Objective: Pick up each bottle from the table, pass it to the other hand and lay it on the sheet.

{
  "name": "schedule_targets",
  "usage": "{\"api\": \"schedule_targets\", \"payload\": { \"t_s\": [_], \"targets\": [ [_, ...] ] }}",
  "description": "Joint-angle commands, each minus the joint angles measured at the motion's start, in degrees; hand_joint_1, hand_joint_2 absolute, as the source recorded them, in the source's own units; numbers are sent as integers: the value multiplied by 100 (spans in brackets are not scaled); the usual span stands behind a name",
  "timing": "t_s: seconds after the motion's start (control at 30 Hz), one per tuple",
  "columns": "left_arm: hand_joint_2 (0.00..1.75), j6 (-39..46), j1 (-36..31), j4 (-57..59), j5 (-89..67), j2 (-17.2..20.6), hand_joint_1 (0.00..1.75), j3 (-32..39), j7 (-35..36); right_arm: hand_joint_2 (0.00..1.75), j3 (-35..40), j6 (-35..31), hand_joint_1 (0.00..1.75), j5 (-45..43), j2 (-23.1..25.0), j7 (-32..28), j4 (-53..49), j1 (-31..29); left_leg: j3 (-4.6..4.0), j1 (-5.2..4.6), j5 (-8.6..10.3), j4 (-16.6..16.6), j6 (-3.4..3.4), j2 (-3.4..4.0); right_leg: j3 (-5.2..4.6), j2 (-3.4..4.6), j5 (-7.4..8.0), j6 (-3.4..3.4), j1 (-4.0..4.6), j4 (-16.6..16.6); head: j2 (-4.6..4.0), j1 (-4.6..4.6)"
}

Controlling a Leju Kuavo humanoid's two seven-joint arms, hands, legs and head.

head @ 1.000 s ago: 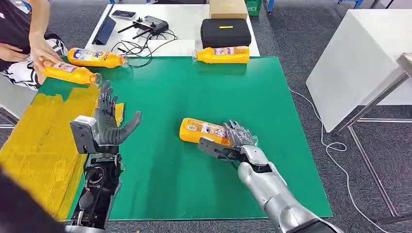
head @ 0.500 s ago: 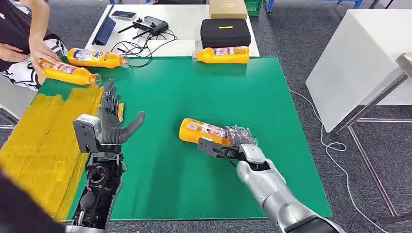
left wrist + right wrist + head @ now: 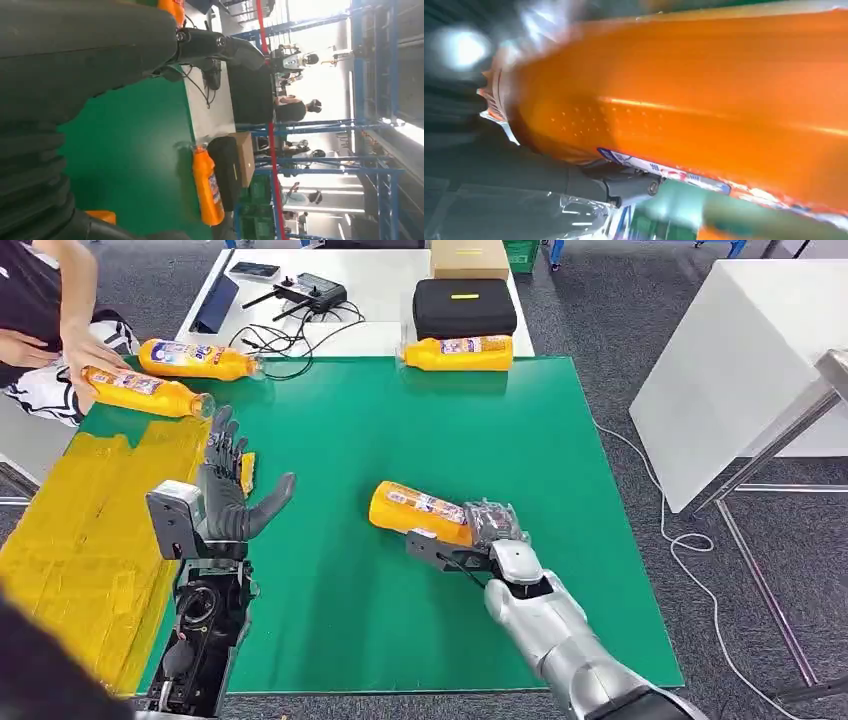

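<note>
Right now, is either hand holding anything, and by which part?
The right hand grips the bottle on the green mat at its neck end, the fingers wrapped over it. The left hand holds nothing, its fingers spread.

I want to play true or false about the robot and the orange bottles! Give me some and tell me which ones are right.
1. The right hand grips an orange bottle. True.
2. The left hand holds a bottle too. False: it is empty, with its fingers spread.
3. The mat on the table is red. False: it is green, with a yellow sheet beside it.
4. A person's hand touches a bottle at the far left. True.
5. The bottle by the black case stands upright. False: it lies on its side.
</note>
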Motion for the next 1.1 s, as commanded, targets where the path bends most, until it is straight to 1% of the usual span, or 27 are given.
{"api": "schedule_targets", "payload": {
  "t_s": [0.03,0.07,0.13,0.17,0.2,0.3,0.33,0.37,0.43,0.47,0.57,0.67,0.7,0.8,0.87,0.9,0.93,0.97,1.0,1.03,1.1],
  "targets": [
    [175,-30,52,-115,-57,64,0,122,7,175,804,-1327,175,1101,-172,210,-242,-441,8,-3,-7,0,-2,14,2,7,-4,1,-3,3,0,0],
    [175,-33,51,-112,-57,65,0,124,7,175,801,-1386,175,1109,-181,166,-278,-456,23,-2,-13,0,-3,19,15,8,-9,0,-1,4,0,2],
    [175,-58,54,-41,-71,88,0,119,-25,175,646,-1708,175,1008,-190,-63,-399,-473,7,-3,-4,-3,-2,11,2,3,-2,0,-3,1,0,0],
    [175,-80,30,21,-73,88,0,120,-69,175,488,-1840,175,928,-173,-200,-430,-474,21,-1,-10,-2,-3,16,15,5,-7,0,0,1,0,2],
    [175,-101,-21,107,-73,86,0,113,-105,175,391,-2000,175,926,-177,-259,-486,-468,7,-2,-3,-2,-2,8,3,2,-2,0,-2,1,0,0],
    [175,-129,-144,275,-88,76,0,39,-165,175,312,-2279,175,1034,-180,-262,-593,-428,9,-3,-4,-3,-1,4,5,0,-3,1,-3,1,0,2],
    [175,-129,-144,275,-88,76,0,39,-165,175,312,-2279,175,1034,-180,-262,-593,-428,19,-1,-8,-2,-2,4,16,-3,-8,1,0,1,0,0],
    [175,-129,-144,275,-88,76,0,39,-165,175,312,-2279,175,1034,-180,-262,-593,-428,12,-2,-5,-2,-2,4,9,-2,-5,1,-1,0,0,2],
    [175,-130,-149,275,-88,70,0,35,-165,175,314,-2284,175,1039,-167,-257,-594,-420,39,0,-14,-5,-3,6,35,-7,-13,0,1,-2,0,2],
    [175,-130,-149,275,-88,70,0,35,-165,175,314,-2284,175,1039,-167,-257,-594,-420,16,-1,-6,-2,-3,0,14,-8,-7,0,0,0,0,2],
    [175,-119,-148,282,-76,87,0,8,-189,175,255,-2435,175,1135,-143,-230,-607,-415,34,-1,-12,-4,-5,6,29,-5,-12,-1,1,-1,0,2],
    [175,-80,-155,333,-58,85,0,5,-193,175,242,-2455,175,1224,-124,-209,-622,-425,37,0,-13,-6,-5,7,32,-5,-13,-1,2,-2,0,2],
    [175,-77,-155,347,-52,85,0,-2,-196,175,273,-2469,175,1292,-118,-198,-621,-430,23,-1,-8,-4,-4,4,19,-5,-9,-1,0,-1,0,2],
    [175,-77,-149,363,-41,69,0,-44,-213,175,501,-2537,175,1769,-97,86,-576,-489,29,0,-11,-4,-4,5,25,-4,-11,-1,2,-1,0,2],
    [175,-73,-175,396,-43,60,0,-80,-222,175,744,-2471,175,1800,-86,188,-521,-578,16,-2,-7,-2,-3,7,11,0,-6,0,-1,1,0,2],
    [175,-81,-190,413,-42,57,0,-99,-223,175,848,-2419,175,1800,-80,224,-488,-647,28,-1,-12,-2,-4,9,22,-1,-10,-1,1,2,0,0],
    [175,-82,-208,418,-42,33,0,-117,-223,175,860,-2345,175,1798,-44,217,-462,-717,6,-3,-4,0,-2,8,1,2,-2,0,-2,3,0,2],
    [175,-91,-212,430,-38,33,0,-123,-223,175,841,-2307,175,1778,-29,197,-445,-741,25,-1,-12,0,-4,13,18,3,-9,0,0,4,0,2],
    [175,-95,-229,456,-48,20,0,-149,-220,175,831,-2247,175,1776,-19,180,-418,-781,8,-4,-5,1,-2,8,3,2,-4,0,-3,5,0,2],
    [175,-43,-258,503,-105,20,0,-188,-213,175,805,-2195,175,1761,-5,155,-391,-802,6,-4,-4,1,-2,7,1,1,-3,1,-3,5,0,2],
    [175,547,-271,511,-423,0,0,-197,-301,175,708,-2092,175,1663,34,38,-369,-816,4,-1,-2,0,-2,4,1,-2,-2,0,-1,1,0,0]
  ]
}}
